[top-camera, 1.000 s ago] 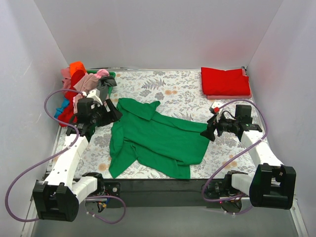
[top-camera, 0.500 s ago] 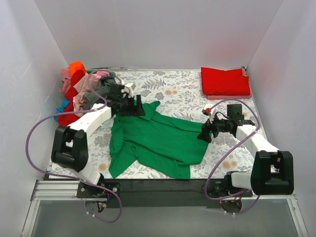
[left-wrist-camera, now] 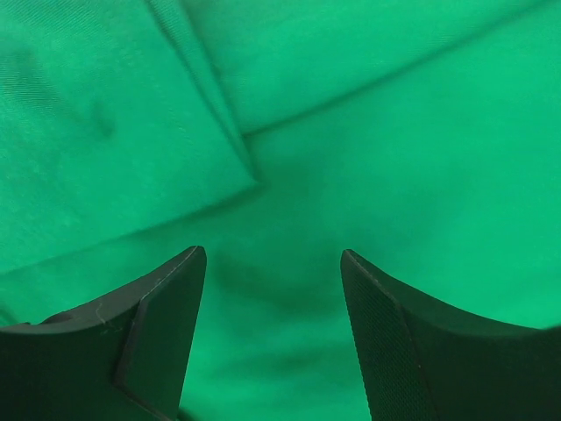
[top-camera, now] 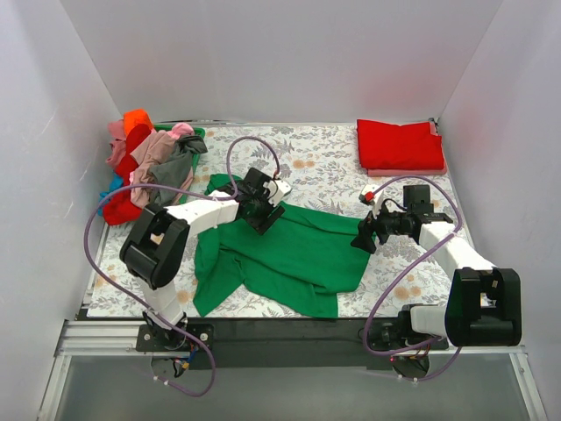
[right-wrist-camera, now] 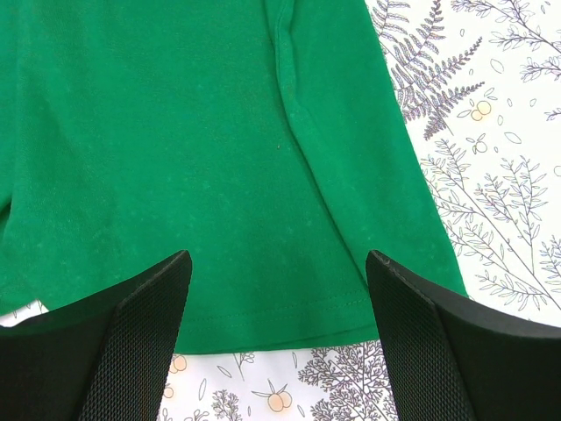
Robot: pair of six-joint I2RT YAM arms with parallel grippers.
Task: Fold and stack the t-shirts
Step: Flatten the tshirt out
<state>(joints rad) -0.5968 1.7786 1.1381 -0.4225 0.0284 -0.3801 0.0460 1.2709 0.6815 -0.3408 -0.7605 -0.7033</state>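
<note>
A bright green t-shirt (top-camera: 294,254) lies crumpled and partly unfolded in the middle of the floral cloth. My left gripper (top-camera: 263,216) hovers over its upper part, open; the left wrist view shows only green fabric (left-wrist-camera: 368,132) and a folded edge under the spread fingers (left-wrist-camera: 166,298). My right gripper (top-camera: 363,239) is at the shirt's right edge, open. In the right wrist view, the stitched hem (right-wrist-camera: 263,316) lies between its fingers (right-wrist-camera: 412,324). A red t-shirt (top-camera: 399,145) lies folded at the back right. Several more t-shirts are heaped at the left (top-camera: 145,158).
The heap of shirts rests in and around a green basket (top-camera: 198,133) at the back left corner. The grey-white floral cloth (top-camera: 316,162) covers the table. White walls close in on three sides. A purple cable (top-camera: 250,145) loops above the left arm.
My left arm has swung from beside the heap at the left out over the green shirt's upper middle, its jaws narrowing a little. The right gripper has lowered slightly at the shirt's right edge.
</note>
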